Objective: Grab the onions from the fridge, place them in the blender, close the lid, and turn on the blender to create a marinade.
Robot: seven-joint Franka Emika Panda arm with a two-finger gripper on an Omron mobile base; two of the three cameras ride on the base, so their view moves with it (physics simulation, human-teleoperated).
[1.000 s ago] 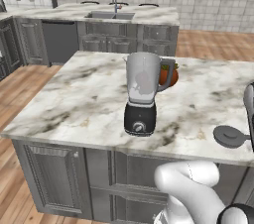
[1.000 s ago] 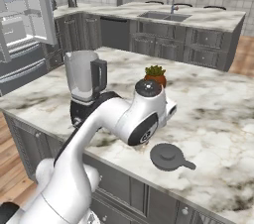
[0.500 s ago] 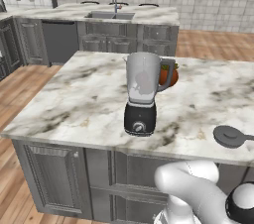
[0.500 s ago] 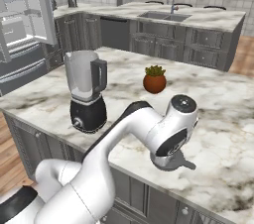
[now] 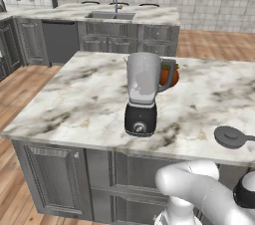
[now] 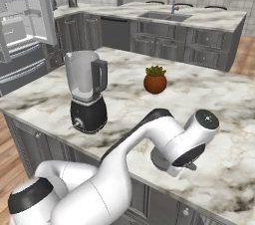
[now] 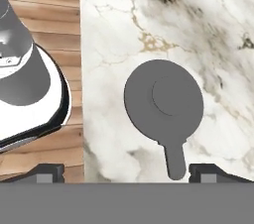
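The blender [image 5: 142,94] stands on the marble island with its jug mouth uncovered. A faint reddish shape shows through the jug wall; I cannot tell whether it is one of the onions. The lid [image 7: 163,101], a dark grey disc with a short tab, lies flat on the island near its front right edge [image 5: 230,137]. My gripper [image 7: 126,173] hangs open above and a little to one side of it, clear of it. In the right base view my hand [image 6: 174,159] covers the lid. The fridge [image 6: 22,25] stands at the far left with its door open.
A small potted plant [image 6: 155,80] sits behind and to the right of the blender [image 6: 87,92]. The island's front edge [image 7: 82,94] runs close beside the lid, with wooden floor beyond it. A back counter with a sink [image 5: 114,14] lies across the aisle.
The arm has swung right across the island to near the lid. The gripper has stayed open, and blender and lid have not moved.
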